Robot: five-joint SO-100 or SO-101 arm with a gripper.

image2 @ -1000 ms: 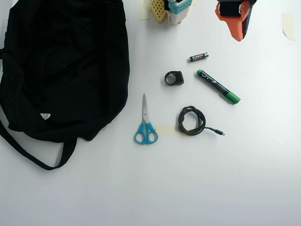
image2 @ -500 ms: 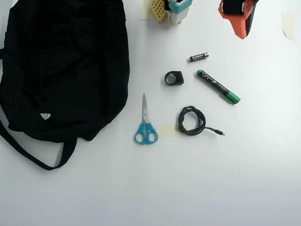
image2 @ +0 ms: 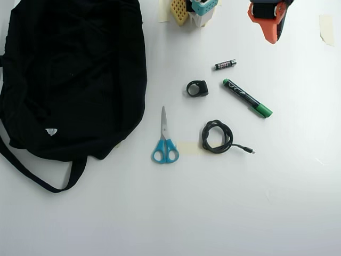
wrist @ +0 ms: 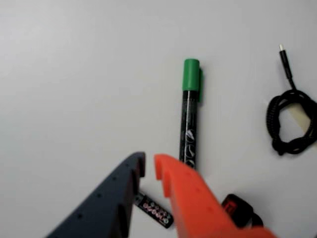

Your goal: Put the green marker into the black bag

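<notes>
In the overhead view, your black bag (image2: pixel 69 80) fills the left, its top cut off by the frame. The green marker (image2: pixel 247 98) lies on the table right of centre, untouched. The gripper (image2: pixel 273 36) hangs beyond it, half out of frame, jaws slightly parted around nothing.

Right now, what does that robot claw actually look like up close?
The gripper has two plastic fingers: one bright orange, one dark navy with small round holes along its side. Both taper to notched tips. From overhead, the orange part carries a black block.
</notes>
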